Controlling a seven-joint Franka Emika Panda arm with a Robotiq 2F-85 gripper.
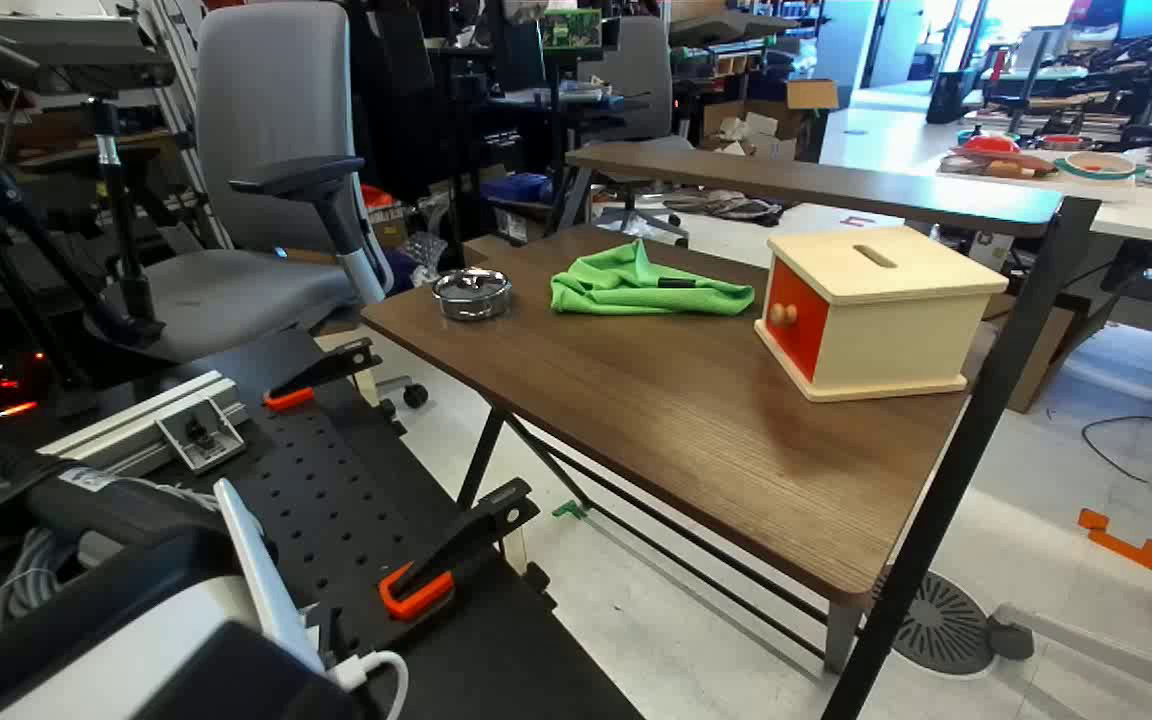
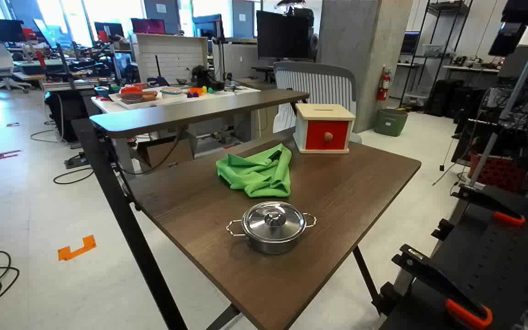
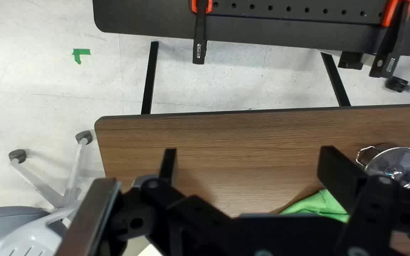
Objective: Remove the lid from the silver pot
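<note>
The silver pot [image 1: 473, 305] stands near a corner of the brown table in both exterior views; it also shows there with two wire handles [image 2: 273, 246]. The round silvery lid [image 2: 264, 229] with a small central knob sits on top of the pot, and it shows in the other exterior position too [image 1: 481, 281]. In the wrist view the lid [image 3: 406, 160] and pot [image 3: 384, 147] are at the right edge, partly hidden behind the right finger. My gripper [image 3: 249, 151] is wide open and empty, above the table and to the left of the pot. It is near the top edge of both exterior views.
A green cloth [image 2: 257, 172] lies beside the pot. A wooden box [image 1: 901, 335] with a red front stands at the table's far end from the pot. A raised shelf [image 1: 816, 185] runs along one table side. A black bench [image 1: 336, 500] with clamps [image 1: 461, 545] faces the opposite side.
</note>
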